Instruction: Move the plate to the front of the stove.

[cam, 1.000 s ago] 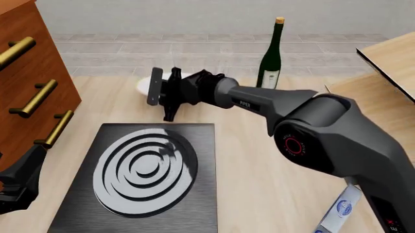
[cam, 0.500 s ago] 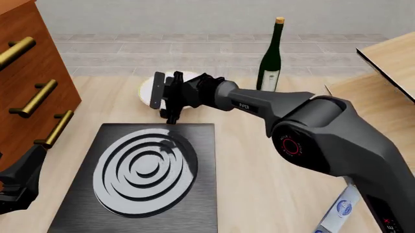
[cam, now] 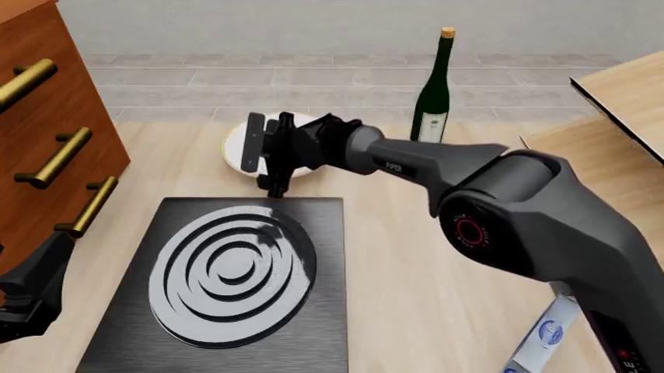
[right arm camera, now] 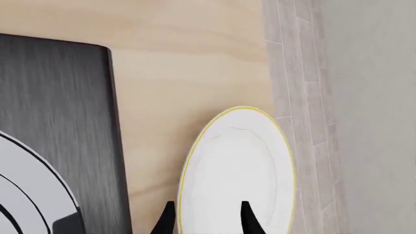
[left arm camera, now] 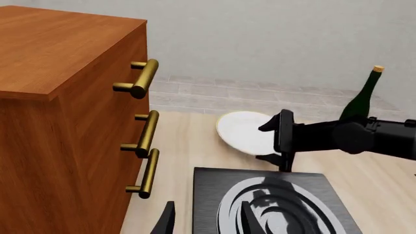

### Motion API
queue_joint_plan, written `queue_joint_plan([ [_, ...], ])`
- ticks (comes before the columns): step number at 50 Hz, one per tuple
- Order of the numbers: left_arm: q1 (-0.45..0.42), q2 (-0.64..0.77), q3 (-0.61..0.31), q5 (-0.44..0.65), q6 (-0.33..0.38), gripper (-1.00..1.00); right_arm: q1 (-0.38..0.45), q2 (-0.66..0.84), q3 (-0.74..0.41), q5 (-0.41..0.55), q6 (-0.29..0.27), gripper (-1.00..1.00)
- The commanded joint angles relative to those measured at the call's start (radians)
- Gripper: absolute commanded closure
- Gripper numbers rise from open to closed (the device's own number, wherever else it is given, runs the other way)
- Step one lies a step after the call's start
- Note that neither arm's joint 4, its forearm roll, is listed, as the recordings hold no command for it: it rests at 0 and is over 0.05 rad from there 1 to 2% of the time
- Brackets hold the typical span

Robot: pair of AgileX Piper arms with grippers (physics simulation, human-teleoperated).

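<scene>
The white plate (cam: 238, 146) with a thin yellow rim lies flat on the wooden table just beyond the far edge of the stove (cam: 233, 264). The stove is a black slab with silver rings. My right gripper (cam: 261, 159) reaches in from the right and stands open at the plate's right side, low over the stove's far edge. In the right wrist view the plate (right arm camera: 237, 170) runs forward from between the two fingertips (right arm camera: 247, 219), with the stove (right arm camera: 52, 122) beside it. The left gripper (left arm camera: 204, 222) is open and empty beside the stove, to its left.
A wooden drawer cabinet (cam: 42, 132) with brass handles stands at the left. A green wine bottle (cam: 434, 93) stands at the back, right of the plate. A wooden surface (cam: 617, 93) rises at the far right. A white and blue item (cam: 545, 334) lies at the front right.
My right gripper has come down and a little right onto the plate's side, so more of the plate shows to its left. The left arm is still.
</scene>
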Motion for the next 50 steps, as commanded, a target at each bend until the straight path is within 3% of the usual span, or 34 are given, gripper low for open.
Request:
queue_joint_plan([
  [1, 0.0, 0.002, 0.0, -0.001, 0.0, -1.0, 0.003, -0.041, 0.041, -0.013, -0.005, -1.0],
  [26, 0.0, 0.003, 0.0, -0.002, 0.0, -1.0, 0.012, -0.226, 0.275, -0.116, -0.009, -1.0],
  [42, 0.0, 0.013, 0.0, -0.012, 0.0, -1.0, 0.025, -0.453, 0.575, -0.296, -0.026, -1.0],
  [50, 0.0, 0.006, 0.0, -0.004, -0.001, -1.0, 0.033, -0.582, 0.691, -0.365, 0.016, -1.0],
])
